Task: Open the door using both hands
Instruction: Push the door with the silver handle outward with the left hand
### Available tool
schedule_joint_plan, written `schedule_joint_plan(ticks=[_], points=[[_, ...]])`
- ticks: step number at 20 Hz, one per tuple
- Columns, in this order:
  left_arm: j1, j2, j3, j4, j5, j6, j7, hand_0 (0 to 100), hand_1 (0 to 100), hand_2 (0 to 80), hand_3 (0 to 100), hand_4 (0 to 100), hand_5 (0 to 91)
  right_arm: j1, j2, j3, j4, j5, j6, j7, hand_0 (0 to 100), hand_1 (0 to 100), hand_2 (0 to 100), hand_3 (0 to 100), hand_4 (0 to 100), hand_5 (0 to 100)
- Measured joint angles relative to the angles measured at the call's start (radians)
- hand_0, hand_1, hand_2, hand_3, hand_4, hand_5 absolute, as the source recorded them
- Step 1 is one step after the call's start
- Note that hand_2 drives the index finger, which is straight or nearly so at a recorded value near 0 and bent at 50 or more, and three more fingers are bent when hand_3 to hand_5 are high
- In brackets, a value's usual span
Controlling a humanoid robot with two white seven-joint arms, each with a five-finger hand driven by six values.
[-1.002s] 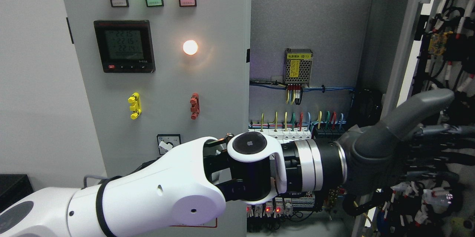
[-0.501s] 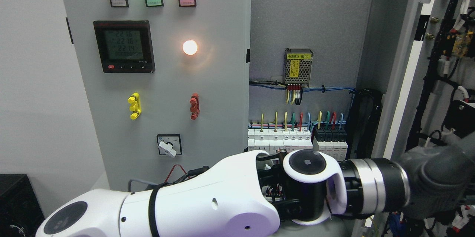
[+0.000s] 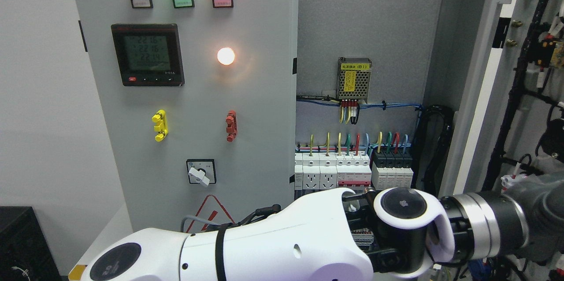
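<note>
My glossy white plastic forearm shell [image 3: 273,245] catches the light, smooth all over. At my wrist, a brushed silvery metal ring [image 3: 473,228] gleams beside a black band, then comes my matt dark-grey left hand [image 3: 539,210], which looks rubbery. The grey painted sheet-metal cabinet front [image 3: 260,96] has a flat, satin finish; the grey inner back panel [image 3: 374,21] looks faintly grainy. The perforated metal power-supply box [image 3: 354,79] shines dully. The white plastic breakers [image 3: 330,171] look smooth. The open grey metal door [image 3: 480,96] looks matt.
</note>
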Motion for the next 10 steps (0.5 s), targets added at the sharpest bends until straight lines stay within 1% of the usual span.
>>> schedule_joint_plan(ticks=[3,5,8,10], points=[[-0.005,-0.005,-0.008,0.009,0.002,-0.001,0.002,0,0,0.0,0,0,0.0,0.000,0.000,0.001,0.000,0.000,0.000,0.002,0,0,0,0,0,0],[-0.006,0.020,-0.013,-0.002,0.003,-0.001,0.007,0,0,0.0,0,0,0.0,0.001,0.000,0.002,-0.005,0.000,0.000,0.003,0,0,0,0,0,0],[0.004,0.101,-0.026,-0.050,0.005,-0.003,-0.013,0,0,0.0,0,0,0.0,0.004,0.000,0.003,-0.023,0.000,0.000,0.003,0,0,0,0,0,0],[0.025,0.178,-0.034,-0.095,0.006,-0.003,-0.039,0,0,0.0,0,0,0.0,0.006,0.000,0.003,-0.032,0.000,0.000,0.002,0,0,0,0,0,0]])
